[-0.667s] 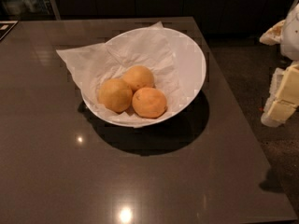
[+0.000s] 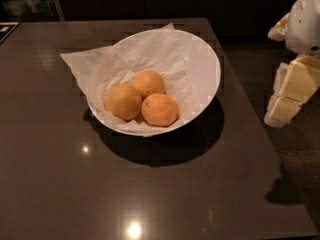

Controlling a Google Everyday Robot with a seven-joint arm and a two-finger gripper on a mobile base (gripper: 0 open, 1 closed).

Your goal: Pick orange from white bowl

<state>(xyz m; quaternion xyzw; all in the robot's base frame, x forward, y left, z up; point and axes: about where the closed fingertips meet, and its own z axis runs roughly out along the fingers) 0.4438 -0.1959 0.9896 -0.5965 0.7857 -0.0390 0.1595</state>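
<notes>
The white bowl (image 2: 207, 66) sits in the middle of a dark table, lined with crumpled white paper. Three oranges lie in it. The orange (image 2: 160, 109), deeper and redder in colour, is at the front right. Two paler oranges lie to its left (image 2: 123, 102) and behind it (image 2: 148, 82), touching it. My gripper (image 2: 287, 96) shows as cream-white parts at the right edge of the view, beyond the table's right edge, apart from the bowl and about level in the picture with the bowl.
The dark glossy table (image 2: 60, 184) stretches left and toward the front, with its right edge (image 2: 260, 134) running close by the arm. The paper (image 2: 82, 64) overhangs the bowl's left rim. Dark floor lies to the right.
The arm at the right edge has come slightly further into view, up and to the left. The bowl and oranges have not moved.
</notes>
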